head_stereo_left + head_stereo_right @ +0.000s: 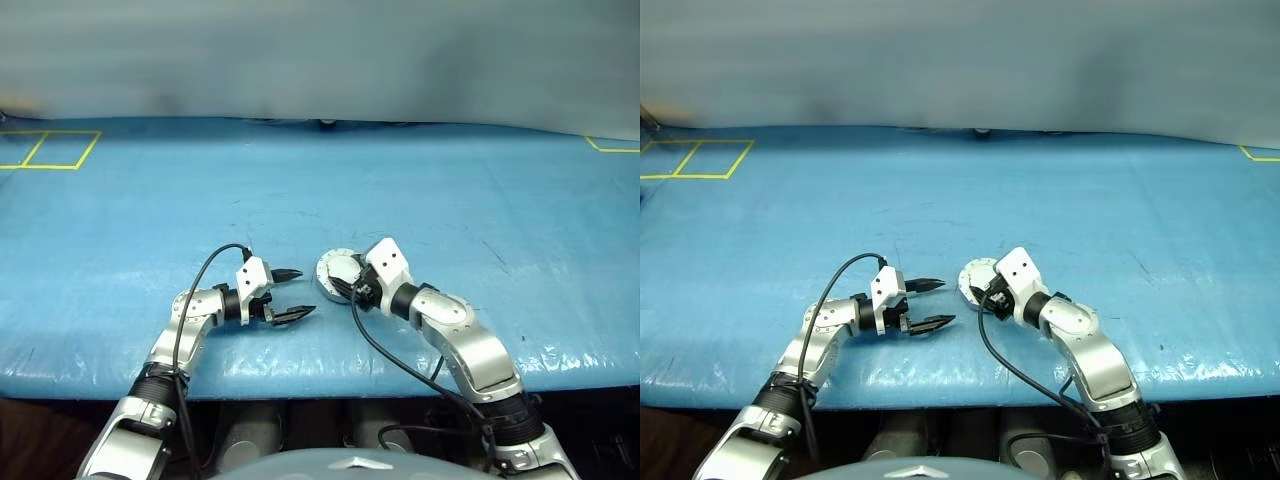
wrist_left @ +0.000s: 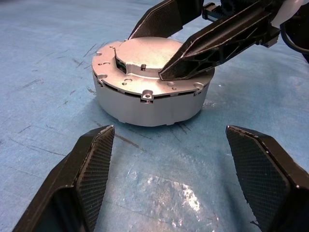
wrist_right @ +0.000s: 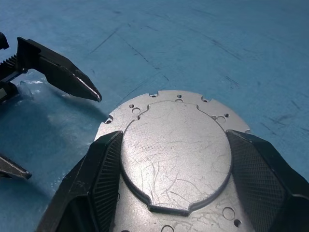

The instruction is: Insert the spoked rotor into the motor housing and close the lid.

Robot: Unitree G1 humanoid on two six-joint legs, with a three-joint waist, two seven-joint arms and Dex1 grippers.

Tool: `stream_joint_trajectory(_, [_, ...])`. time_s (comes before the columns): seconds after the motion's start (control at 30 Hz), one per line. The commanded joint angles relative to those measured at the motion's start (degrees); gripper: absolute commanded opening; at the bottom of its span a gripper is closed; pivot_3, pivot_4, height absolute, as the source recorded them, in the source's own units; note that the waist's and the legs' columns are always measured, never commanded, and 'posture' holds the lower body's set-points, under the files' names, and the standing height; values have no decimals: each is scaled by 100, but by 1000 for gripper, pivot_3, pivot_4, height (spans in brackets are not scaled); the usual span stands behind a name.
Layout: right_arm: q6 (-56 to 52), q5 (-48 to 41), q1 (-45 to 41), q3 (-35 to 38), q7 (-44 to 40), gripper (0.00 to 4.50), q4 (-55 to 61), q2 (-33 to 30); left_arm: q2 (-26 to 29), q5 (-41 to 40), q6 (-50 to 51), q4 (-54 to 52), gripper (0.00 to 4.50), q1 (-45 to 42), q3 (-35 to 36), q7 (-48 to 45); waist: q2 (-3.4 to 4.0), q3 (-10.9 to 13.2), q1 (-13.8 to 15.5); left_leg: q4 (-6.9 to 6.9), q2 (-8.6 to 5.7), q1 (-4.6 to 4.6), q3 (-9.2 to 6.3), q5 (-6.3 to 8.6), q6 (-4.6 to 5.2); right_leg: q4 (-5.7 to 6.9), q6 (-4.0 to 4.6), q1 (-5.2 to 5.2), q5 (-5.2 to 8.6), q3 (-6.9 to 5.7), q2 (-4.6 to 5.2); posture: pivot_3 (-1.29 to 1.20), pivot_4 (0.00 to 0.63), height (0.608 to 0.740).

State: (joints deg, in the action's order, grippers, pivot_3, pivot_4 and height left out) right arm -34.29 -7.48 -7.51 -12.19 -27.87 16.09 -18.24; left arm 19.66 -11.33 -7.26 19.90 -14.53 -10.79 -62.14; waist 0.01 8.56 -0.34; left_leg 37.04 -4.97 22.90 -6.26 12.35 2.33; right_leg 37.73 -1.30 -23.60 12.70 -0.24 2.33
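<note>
The motor housing (image 2: 149, 104) stands on the blue table as a round silver drum, with the lid (image 3: 174, 154) lying flat on top, plain silver-grey face up. My right gripper (image 3: 174, 135) reaches down over it, and its two black fingers (image 2: 217, 43) press against both sides of the lid's raised centre disc. To the left my left gripper (image 1: 305, 291) is open, pointing at the housing's side from a short gap away, with nothing between its fingers (image 2: 94, 164). The spoked rotor is hidden.
The blue plastic-covered table (image 1: 450, 190) stretches wide behind and to both sides of the housing. Yellow tape lines (image 1: 60, 150) mark its far left corner. Its front edge (image 1: 330, 385) runs close below both grippers.
</note>
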Motion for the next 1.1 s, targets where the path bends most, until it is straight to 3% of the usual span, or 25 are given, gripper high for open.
stream_joint_trajectory(0.03, [-312, 58, 113, -82, 96, 3015, -293, -7, -11, -20, -102, -58, 3936, -19, 33, 20, 0, 0, -15, 0, 0, 0, 0, 0, 0, 0, 0, 0, 0, 0, 0, 0, 150, 740])
stream_joint_trajectory(0.43, [-601, 396, 81, -282, 250, 3015, -490, -404, -2, -57, -58, -82, 3936, -25, 50, 27, -13, -14, -16, 0, 0, -15, 0, 14, -24, -2, 1, 15, 3, 0, 2, 0, 150, 740])
stream_joint_trajectory(1.1, [-633, 382, 111, -333, 369, 3015, -723, -381, -420, -56, 35, 156, 3936, -277, 232, 606, -46, -44, -4, -1, 0, -20, 0, 17, -27, -5, -1, 23, 4, -9, 19, 0, 150, 740])
